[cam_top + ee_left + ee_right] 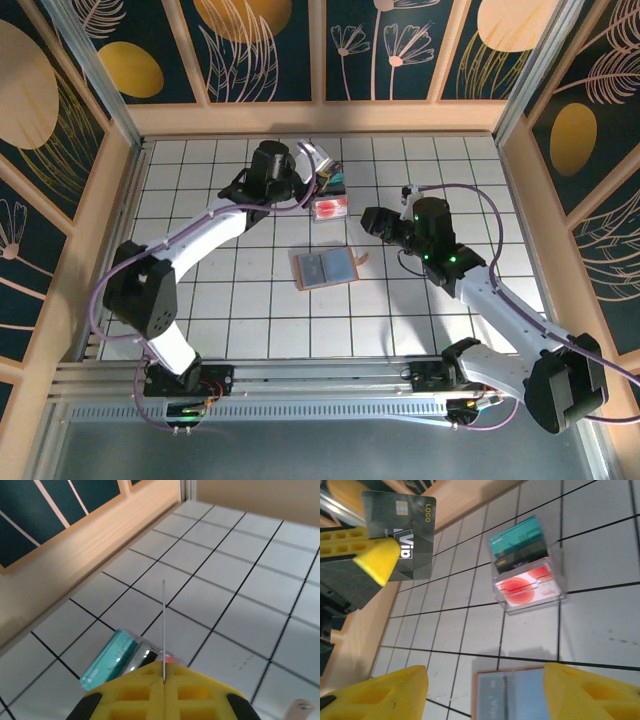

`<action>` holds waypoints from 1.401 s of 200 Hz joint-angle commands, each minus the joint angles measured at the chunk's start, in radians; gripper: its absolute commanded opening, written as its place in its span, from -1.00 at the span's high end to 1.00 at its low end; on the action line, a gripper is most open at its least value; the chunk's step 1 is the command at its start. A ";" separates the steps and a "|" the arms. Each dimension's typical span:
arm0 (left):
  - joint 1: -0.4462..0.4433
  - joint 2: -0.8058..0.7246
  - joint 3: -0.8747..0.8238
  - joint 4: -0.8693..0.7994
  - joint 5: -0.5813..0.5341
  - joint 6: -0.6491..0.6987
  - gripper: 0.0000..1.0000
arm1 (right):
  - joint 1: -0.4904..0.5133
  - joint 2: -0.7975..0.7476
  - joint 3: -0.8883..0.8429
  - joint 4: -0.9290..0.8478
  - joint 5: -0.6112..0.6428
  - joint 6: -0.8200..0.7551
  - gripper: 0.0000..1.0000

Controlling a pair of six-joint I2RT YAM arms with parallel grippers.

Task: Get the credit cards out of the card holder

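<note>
White gridded worktop [240, 300], walled in wood and floral panels: cards leaving the wallet.
Left claw [163, 675] pinches a dark credit card [402, 525] near the clear tray [560, 587], probably to slot it beside the teal card [517, 535]. Right claw [485, 680] gapes empty above the opened card holder [325, 268].

Top camera looks down on table [250, 300]; low wrist cameras share the card stand [536, 606]

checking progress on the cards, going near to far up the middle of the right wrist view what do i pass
wallet, lying open → white card with a red circle → black card → teal card; those three cards sit in a clear rack
</note>
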 commanded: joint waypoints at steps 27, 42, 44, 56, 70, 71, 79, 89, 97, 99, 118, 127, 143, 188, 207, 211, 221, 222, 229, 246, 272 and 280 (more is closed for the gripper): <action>0.009 0.167 0.170 -0.192 -0.011 0.281 1.00 | 0.000 -0.032 0.026 -0.083 0.130 -0.005 -0.26; 0.010 0.208 0.205 -0.220 -0.017 0.328 1.00 | -0.001 -0.036 0.029 -0.099 0.149 -0.002 -0.26; 0.010 0.213 0.209 -0.225 -0.017 0.335 1.00 | -0.002 -0.036 0.029 -0.101 0.149 -0.002 -0.26; 0.012 0.239 0.231 -0.240 -0.021 0.370 1.00 | -0.001 -0.039 0.030 -0.109 0.158 -0.001 -0.26; 0.014 0.260 0.245 -0.243 -0.025 0.405 1.00 | -0.001 -0.043 0.032 -0.114 0.164 0.000 -0.27; 0.014 0.262 0.246 -0.243 -0.025 0.407 1.00 | -0.002 -0.044 0.033 -0.116 0.164 0.000 -0.27; 0.014 0.273 0.254 -0.242 -0.028 0.425 1.00 | -0.004 -0.046 0.037 -0.120 0.169 0.001 -0.27; 0.014 0.287 0.263 -0.243 -0.030 0.444 1.00 | -0.003 -0.049 0.037 -0.123 0.172 0.003 -0.27; 0.015 0.298 0.271 -0.239 -0.034 0.455 1.00 | -0.004 -0.051 0.038 -0.124 0.173 0.004 -0.27; 0.015 0.301 0.272 -0.238 -0.036 0.459 1.00 | -0.003 -0.051 0.039 -0.125 0.175 0.005 -0.27; 0.015 0.333 0.298 -0.239 -0.054 0.484 1.00 | -0.004 -0.056 0.041 -0.132 0.181 0.007 -0.28; 0.015 0.349 0.312 -0.243 -0.063 0.493 1.00 | -0.004 -0.057 0.043 -0.138 0.181 0.007 -0.27; 0.018 0.370 0.337 -0.251 -0.067 0.515 1.00 | -0.005 -0.062 0.046 -0.155 0.183 0.006 -0.28; 0.023 0.443 0.420 -0.301 -0.086 0.554 1.00 | -0.006 -0.094 0.048 -0.189 0.206 0.010 -0.27; 0.025 0.457 0.430 -0.308 -0.097 0.564 1.00 | -0.007 -0.104 0.044 -0.200 0.213 0.010 -0.27; 0.024 0.460 0.430 -0.309 -0.097 0.565 1.00 | -0.006 -0.105 0.044 -0.203 0.214 0.011 -0.28; 0.026 0.464 0.432 -0.311 -0.096 0.569 1.00 | -0.006 -0.107 0.045 -0.210 0.219 0.011 -0.27; 0.026 0.464 0.432 -0.312 -0.096 0.569 1.00 | -0.007 -0.107 0.044 -0.211 0.220 0.012 -0.27; 0.028 0.467 0.432 -0.317 -0.093 0.573 1.00 | -0.008 -0.108 0.046 -0.215 0.220 0.011 -0.27; 0.028 0.470 0.432 -0.322 -0.091 0.582 1.00 | -0.008 -0.109 0.047 -0.221 0.223 0.011 -0.27; 0.029 0.474 0.431 -0.330 -0.088 0.593 1.00 | -0.008 -0.114 0.046 -0.224 0.226 0.011 -0.28; 0.031 0.474 0.429 -0.330 -0.086 0.594 1.00 | -0.007 -0.113 0.046 -0.224 0.228 0.011 -0.28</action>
